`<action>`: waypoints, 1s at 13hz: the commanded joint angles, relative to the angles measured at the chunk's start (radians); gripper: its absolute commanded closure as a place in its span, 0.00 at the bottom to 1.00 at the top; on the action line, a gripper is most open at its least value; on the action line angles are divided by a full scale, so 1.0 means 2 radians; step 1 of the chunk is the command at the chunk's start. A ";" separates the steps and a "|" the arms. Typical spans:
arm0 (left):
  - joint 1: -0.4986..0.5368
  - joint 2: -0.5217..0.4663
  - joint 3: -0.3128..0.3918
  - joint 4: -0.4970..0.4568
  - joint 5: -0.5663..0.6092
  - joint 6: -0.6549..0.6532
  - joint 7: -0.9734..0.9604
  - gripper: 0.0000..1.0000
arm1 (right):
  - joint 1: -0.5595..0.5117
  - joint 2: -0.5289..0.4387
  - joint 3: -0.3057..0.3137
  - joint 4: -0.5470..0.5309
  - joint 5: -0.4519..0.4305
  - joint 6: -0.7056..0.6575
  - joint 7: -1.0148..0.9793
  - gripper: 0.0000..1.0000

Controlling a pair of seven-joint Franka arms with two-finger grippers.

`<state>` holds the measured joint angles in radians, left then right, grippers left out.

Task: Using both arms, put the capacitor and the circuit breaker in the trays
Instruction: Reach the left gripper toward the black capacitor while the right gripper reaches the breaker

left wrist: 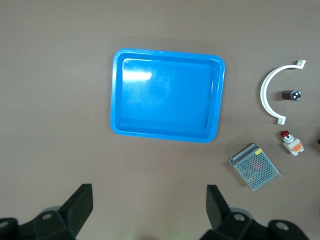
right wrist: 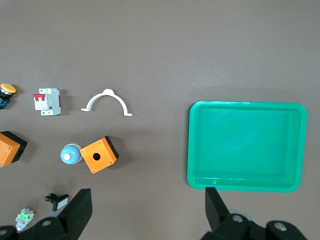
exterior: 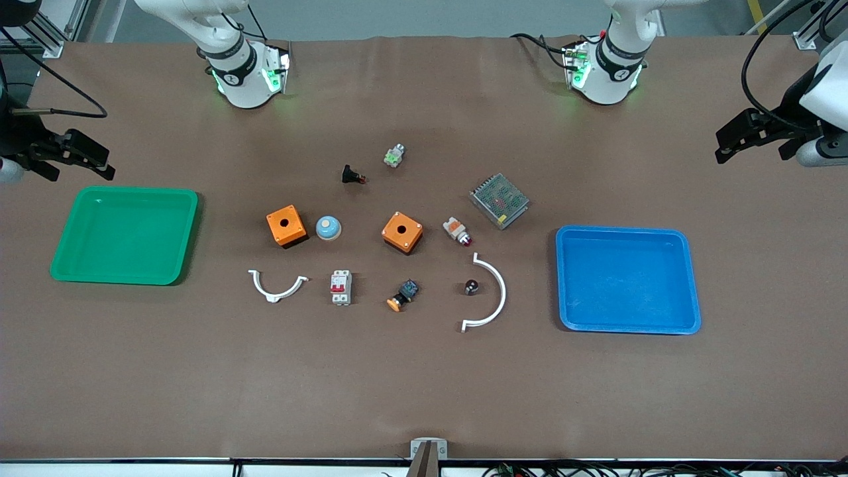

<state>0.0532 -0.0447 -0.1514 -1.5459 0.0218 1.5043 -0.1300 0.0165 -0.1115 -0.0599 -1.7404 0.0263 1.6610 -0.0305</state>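
The capacitor (exterior: 472, 287), a tiny black cylinder, stands inside the curve of a white bracket (exterior: 493, 298); the left wrist view also shows the capacitor (left wrist: 291, 95). The circuit breaker (exterior: 341, 287), a pale block with red toggles, lies toward the right arm's end from it and shows in the right wrist view too (right wrist: 47, 101). My left gripper (exterior: 725, 147) (left wrist: 150, 190) hangs open and holding nothing, high over the left arm's end of the table. My right gripper (exterior: 99, 162) (right wrist: 148, 192) hangs open the same way over the right arm's end.
An empty blue tray (exterior: 626, 278) lies toward the left arm's end, an empty green tray (exterior: 126, 235) toward the right arm's. Between them lie two orange boxes (exterior: 286, 225) (exterior: 402, 232), a blue dome (exterior: 328, 228), a mesh box (exterior: 499, 200), an orange-capped button (exterior: 403, 296) and another bracket (exterior: 278, 286).
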 commanded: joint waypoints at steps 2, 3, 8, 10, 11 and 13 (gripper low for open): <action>-0.006 0.008 -0.004 0.007 0.008 -0.009 0.000 0.00 | -0.004 -0.013 0.001 -0.010 -0.007 0.003 -0.005 0.00; -0.016 0.021 -0.006 0.007 0.008 -0.008 -0.002 0.00 | -0.006 -0.013 0.002 -0.010 -0.007 0.004 -0.005 0.00; -0.081 0.180 -0.031 0.079 -0.019 0.051 -0.028 0.00 | 0.007 0.029 0.004 -0.016 -0.005 0.038 -0.005 0.00; -0.116 0.228 -0.032 0.080 -0.020 0.112 -0.097 0.00 | 0.022 0.084 0.005 -0.019 -0.002 0.081 0.000 0.00; -0.130 0.249 -0.032 0.080 -0.020 0.144 -0.124 0.00 | 0.038 0.109 0.005 -0.019 -0.001 0.102 0.002 0.00; -0.156 0.298 -0.031 0.093 -0.021 0.207 -0.162 0.00 | 0.069 0.136 0.005 -0.018 -0.001 0.115 0.008 0.00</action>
<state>-0.2263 0.4656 -0.2160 -1.4303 -0.0078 1.8646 -0.3958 0.0963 0.1062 -0.0474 -1.8008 0.0266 1.8824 -0.0316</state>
